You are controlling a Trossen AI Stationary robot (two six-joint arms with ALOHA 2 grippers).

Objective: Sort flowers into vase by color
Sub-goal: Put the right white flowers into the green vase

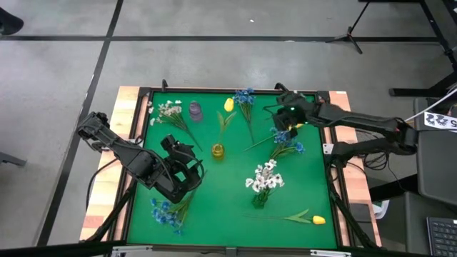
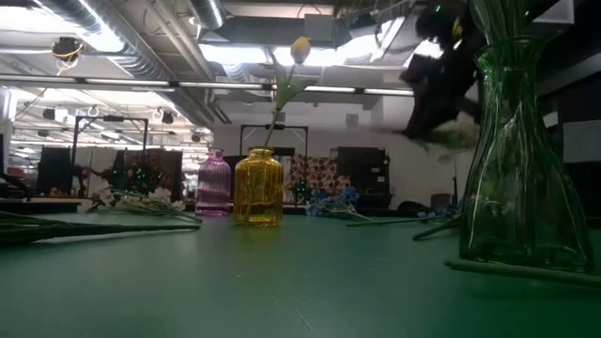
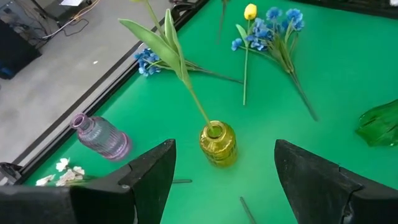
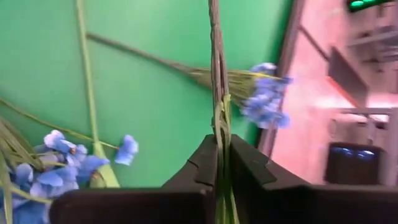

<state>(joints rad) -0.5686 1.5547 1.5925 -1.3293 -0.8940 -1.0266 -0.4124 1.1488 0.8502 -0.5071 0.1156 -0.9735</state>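
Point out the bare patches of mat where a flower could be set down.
Bare mat: between the yellow vase and the white flowers in the green vase; also the near edge left of the lying yellow tulip. Crowded: the far edge and around the right gripper.

Bright ceiling strip lights point(image 2: 310, 52) glare overhead in the low view, washing out the area above the translucent amber glass bottle point(image 2: 258, 189). The green felt table mat point(image 1: 214, 193) is evenly lit from above, with soft, faint shadows. The right wrist view is blurred, its blue blossom cluster point(image 4: 264, 99) smeared and the background overexposed pink.
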